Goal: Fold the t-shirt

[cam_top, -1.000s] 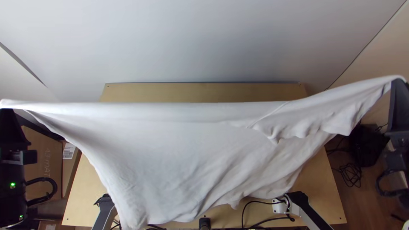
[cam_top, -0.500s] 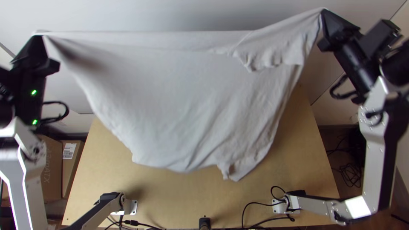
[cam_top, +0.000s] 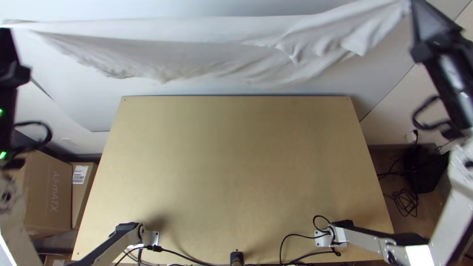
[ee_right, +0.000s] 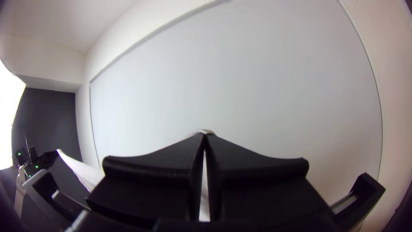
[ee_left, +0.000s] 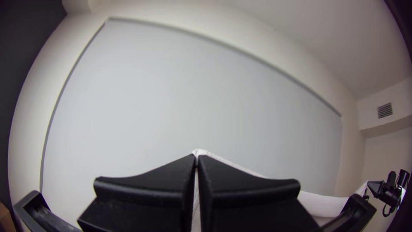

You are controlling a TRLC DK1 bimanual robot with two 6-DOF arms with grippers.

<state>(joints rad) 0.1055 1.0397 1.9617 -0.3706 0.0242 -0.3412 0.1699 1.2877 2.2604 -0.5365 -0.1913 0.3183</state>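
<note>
High beyond the table's far edge, the white t-shirt [cam_top: 197,47] hangs stretched between both grippers in the top view, its lower part loose and rumpled. My left gripper [cam_top: 6,30] has its upper left end, and my right gripper [cam_top: 413,4] its upper right end. In the left wrist view the left gripper [ee_left: 196,158] is shut on a bit of white cloth [ee_left: 201,152]. The right wrist view has the right gripper [ee_right: 204,134] likewise shut on white cloth [ee_right: 206,131] at its tips.
Below the shirt lies the bare wooden table [cam_top: 236,162], with cables [cam_top: 300,239] along its near edge. Cardboard boxes [cam_top: 49,189] stand on the floor left of it, and a black bag [cam_top: 423,167] and cables to its right. A pale wall rises behind.
Both grippers first rose up the picture and then spread apart. The t-shirt swung out past the far edge, uncovering the tabletop, and its lower part has flown up.
</note>
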